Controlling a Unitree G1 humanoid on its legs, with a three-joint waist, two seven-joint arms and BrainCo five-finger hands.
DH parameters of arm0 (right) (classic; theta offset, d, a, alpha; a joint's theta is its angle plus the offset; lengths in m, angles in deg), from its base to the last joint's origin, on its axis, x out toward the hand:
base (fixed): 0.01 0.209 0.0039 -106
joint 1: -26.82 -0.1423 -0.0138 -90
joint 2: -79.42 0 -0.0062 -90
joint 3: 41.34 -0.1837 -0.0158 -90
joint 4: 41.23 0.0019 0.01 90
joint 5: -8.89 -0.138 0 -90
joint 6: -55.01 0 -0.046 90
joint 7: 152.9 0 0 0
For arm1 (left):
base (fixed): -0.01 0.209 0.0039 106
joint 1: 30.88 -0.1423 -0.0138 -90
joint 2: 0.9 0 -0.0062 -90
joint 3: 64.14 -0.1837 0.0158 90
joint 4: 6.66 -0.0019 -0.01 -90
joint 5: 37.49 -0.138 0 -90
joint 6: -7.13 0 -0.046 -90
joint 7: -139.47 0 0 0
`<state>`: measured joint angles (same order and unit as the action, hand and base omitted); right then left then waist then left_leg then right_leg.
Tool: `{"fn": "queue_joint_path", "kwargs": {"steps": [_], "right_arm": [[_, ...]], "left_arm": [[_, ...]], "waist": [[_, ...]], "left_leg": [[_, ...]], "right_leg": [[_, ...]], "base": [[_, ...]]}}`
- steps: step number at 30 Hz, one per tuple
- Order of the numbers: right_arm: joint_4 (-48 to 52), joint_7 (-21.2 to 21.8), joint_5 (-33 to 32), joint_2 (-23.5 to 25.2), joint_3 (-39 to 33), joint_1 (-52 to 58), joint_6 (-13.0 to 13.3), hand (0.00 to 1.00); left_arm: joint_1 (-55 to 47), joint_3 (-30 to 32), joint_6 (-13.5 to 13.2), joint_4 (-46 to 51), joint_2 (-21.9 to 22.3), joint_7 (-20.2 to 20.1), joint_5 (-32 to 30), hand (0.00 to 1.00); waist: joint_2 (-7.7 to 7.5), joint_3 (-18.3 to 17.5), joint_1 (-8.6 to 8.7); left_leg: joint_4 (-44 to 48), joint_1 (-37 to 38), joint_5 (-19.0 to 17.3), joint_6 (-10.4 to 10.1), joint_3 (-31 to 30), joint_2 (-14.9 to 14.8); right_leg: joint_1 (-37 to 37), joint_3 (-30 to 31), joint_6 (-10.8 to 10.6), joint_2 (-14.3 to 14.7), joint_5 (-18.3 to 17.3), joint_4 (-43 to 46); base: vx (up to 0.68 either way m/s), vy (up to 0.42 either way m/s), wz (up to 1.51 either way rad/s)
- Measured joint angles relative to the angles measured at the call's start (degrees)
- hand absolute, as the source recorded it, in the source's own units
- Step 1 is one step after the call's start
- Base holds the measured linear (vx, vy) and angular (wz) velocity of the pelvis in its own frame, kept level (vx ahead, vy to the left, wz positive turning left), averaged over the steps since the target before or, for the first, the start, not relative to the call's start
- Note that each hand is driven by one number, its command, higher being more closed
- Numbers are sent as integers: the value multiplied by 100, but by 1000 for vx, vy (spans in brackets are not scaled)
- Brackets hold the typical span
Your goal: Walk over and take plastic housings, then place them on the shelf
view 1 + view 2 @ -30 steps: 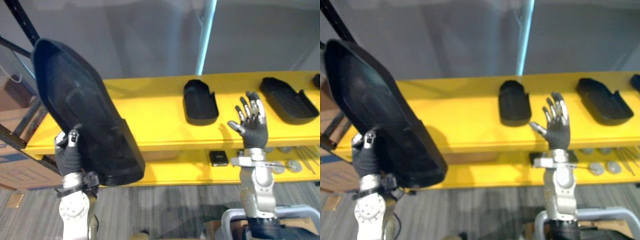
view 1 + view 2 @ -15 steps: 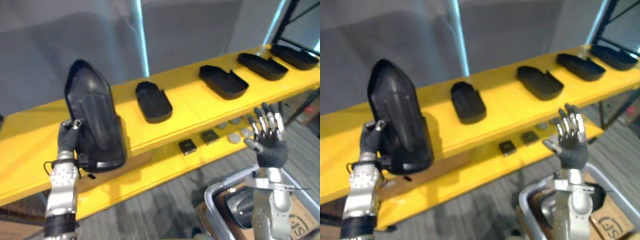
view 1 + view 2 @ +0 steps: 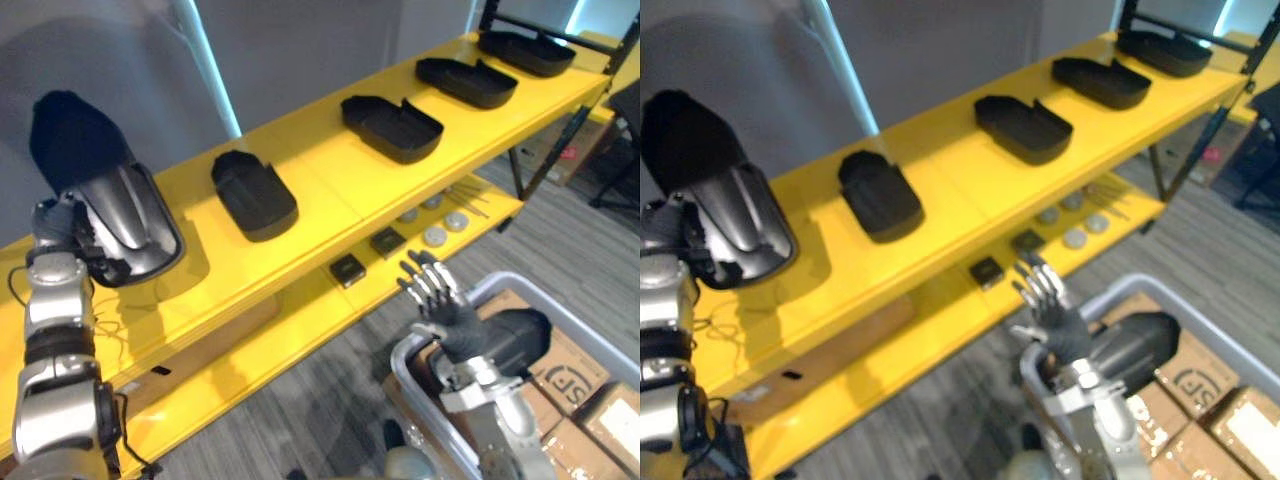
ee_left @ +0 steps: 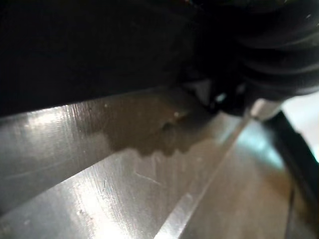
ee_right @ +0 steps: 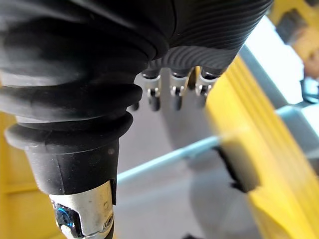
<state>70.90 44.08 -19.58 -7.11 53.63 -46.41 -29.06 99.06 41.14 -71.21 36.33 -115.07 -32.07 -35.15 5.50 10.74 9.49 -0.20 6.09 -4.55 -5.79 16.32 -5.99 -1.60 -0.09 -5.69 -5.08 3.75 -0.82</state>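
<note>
Closest to you, on the grey carpet (image 3: 330,400), there's a grey bin (image 3: 560,322) holding a black housing (image 3: 510,338) and cardboard boxes (image 3: 565,375); one has "SF" printed on it. Your right hand (image 3: 440,305) is at the bin's rim, fingers spread, holding nothing. Further back, the yellow shelf (image 3: 330,205) has four housings (image 3: 392,127) in a row, and your left hand (image 3: 52,222) grips the big housing (image 3: 110,205) over its left end.

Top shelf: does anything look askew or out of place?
Only the housing in the left hand: it stands tilted over the shelf's left end, while four other housings lie flat in a row. The right hand is open.
</note>
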Motion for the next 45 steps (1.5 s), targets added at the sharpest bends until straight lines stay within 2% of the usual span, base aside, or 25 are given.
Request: {"fn": "queue_joint_path", "kwargs": {"steps": [5, 11, 14, 19, 25, 30, 32, 39, 41, 45], "right_arm": [[27, -234, -2, -118, 179, -26, 0, 0], [219, -435, -2, -271, 445, -78, 0, 0], [216, -576, -9, -311, 436, -121, 2, 0], [217, -606, -25, -338, 459, -127, 34, 0], [202, -610, -31, -341, 652, -26, 41, 0], [198, -780, -21, -349, 727, -12, 53, 0], [196, -881, -22, -380, 765, -18, 53, 0], [196, -1052, -23, -463, 806, -167, 55, 0], [198, -1108, -34, -466, 801, -211, 120, 0], [204, -1175, -52, -469, 792, -277, 210, 0]], "left_arm": [[315, -288, 577, -446, -1, -11, -64, 100], [785, -549, 848, -698, -121, -21, -121, 100], [932, -755, 881, -850, -381, -16, -123, 100], [1015, -764, 889, -867, -710, -28, -230, 100], [1074, -955, 887, -878, -1136, -282, -523, 100], [1109, -982, 877, -1072, -1299, -439, -518, 100], [1173, -982, 865, -1182, -1348, -444, -513, 100], [1178, -998, 821, -1255, -1352, -422, -451, 100], [1187, -1007, 767, -1254, -1352, -336, -292, 100], [1270, -1007, 681, -1251, -1351, -134, -154, 100]], "waist": [[-8, 191, 72], [-48, 551, 74], [-116, 744, 72], [-162, 893, 59], [-141, 981, 31], [-142, 982, -23], [-184, 1136, -84], [-291, 1392, -77], [-351, 1497, -71], [-370, 1588, -84]], "left_leg": [[76, -155, 4, 3, -16, 13], [328, -401, 4, 4, -32, 21], [485, -436, 3, 6, -22, 2], [668, -543, -4, 11, -32, -41], [686, -619, -36, 56, -117, -58], [699, -793, -51, 73, -169, -21], [800, -830, -61, 86, -178, -23], [994, -1122, -65, 95, -289, -22], [1042, -1128, -65, 95, -289, -25], [1085, -1241, -65, 96, -264, -31]], "right_leg": [[-131, 3, 6, -2, 6, 18], [-262, 3, 9, -39, 5, 79], [-288, 35, 39, -52, -15, 179], [-381, 38, 78, -52, -45, 340], [-466, -13, 76, -36, -50, 450], [-641, -70, 54, -88, -46, 567], [-652, -73, 48, -103, -42, 618], [-858, -137, 45, -144, -35, 765], [-860, -135, 55, -149, -43, 803], [-1037, -102, 67, -153, -58, 941]], "base": [[0, 0, 0], [-18, -4, 1], [-25, -3, -5], [-41, -5, 0], [-82, 0, 7], [-77, 15, 9], [-72, 15, 3], [-31, 6, 7], [0, 0, 0], [-8, -1, -1]]}}
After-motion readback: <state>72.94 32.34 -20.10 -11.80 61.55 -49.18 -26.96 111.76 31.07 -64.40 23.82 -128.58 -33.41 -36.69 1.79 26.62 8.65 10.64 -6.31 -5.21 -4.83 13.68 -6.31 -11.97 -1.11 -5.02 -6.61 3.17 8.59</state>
